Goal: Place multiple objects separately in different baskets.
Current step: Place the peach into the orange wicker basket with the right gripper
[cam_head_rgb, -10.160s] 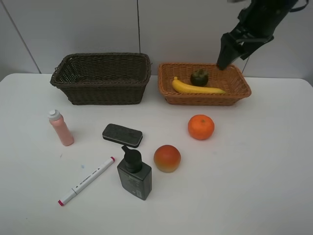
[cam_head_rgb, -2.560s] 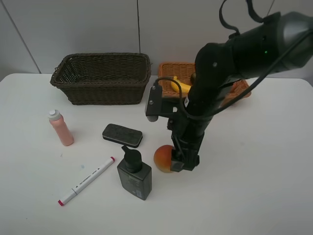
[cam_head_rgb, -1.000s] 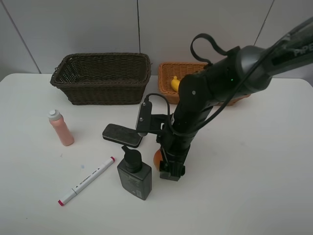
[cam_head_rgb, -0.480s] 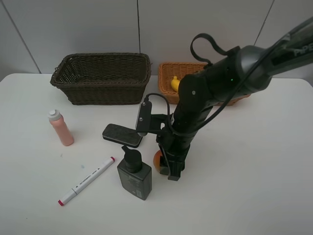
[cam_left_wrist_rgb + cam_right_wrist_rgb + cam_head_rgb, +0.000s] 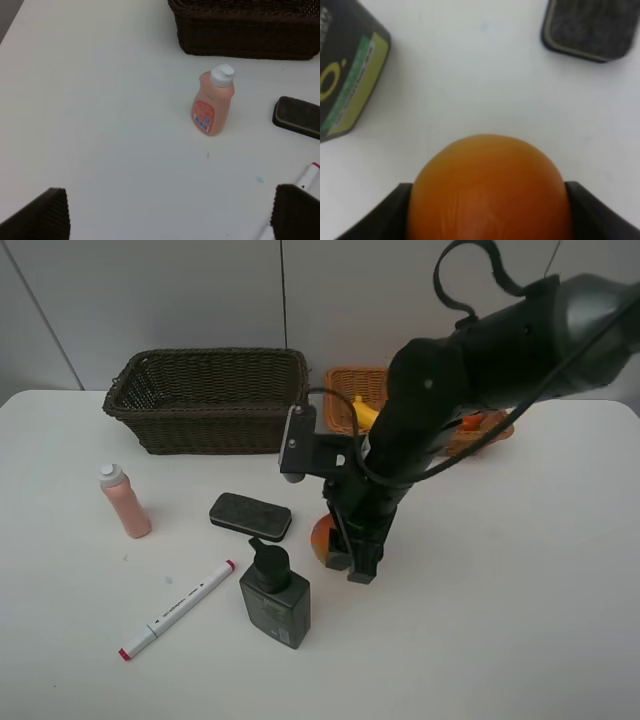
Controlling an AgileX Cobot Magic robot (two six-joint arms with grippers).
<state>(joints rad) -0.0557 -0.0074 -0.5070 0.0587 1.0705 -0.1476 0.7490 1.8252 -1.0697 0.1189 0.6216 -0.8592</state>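
Note:
My right gripper (image 5: 340, 552) is shut on the red-yellow peach (image 5: 321, 538) and holds it just above the table; the peach (image 5: 487, 192) fills the space between the dark fingers (image 5: 395, 215). To its left stand the dark pump bottle (image 5: 273, 598) and the grey eraser block (image 5: 250, 516). The pink bottle (image 5: 125, 502) and the red-tipped marker (image 5: 175, 610) are at the left. My left gripper (image 5: 167, 220) hangs open over bare table near the pink bottle (image 5: 212, 102). The banana (image 5: 362, 412) and an orange (image 5: 472, 423) peek out of the tan basket (image 5: 343, 398) behind the arm.
The deep dark brown basket (image 5: 205, 430) stands at the back left with nothing showing inside. The right arm hides most of the tan basket. The eraser (image 5: 297, 116) and marker (image 5: 306, 179) lie at the edge of the left wrist view.
The right gripper closed on the peach and rose with it, a little towards the baskets. The left gripper has not moved.

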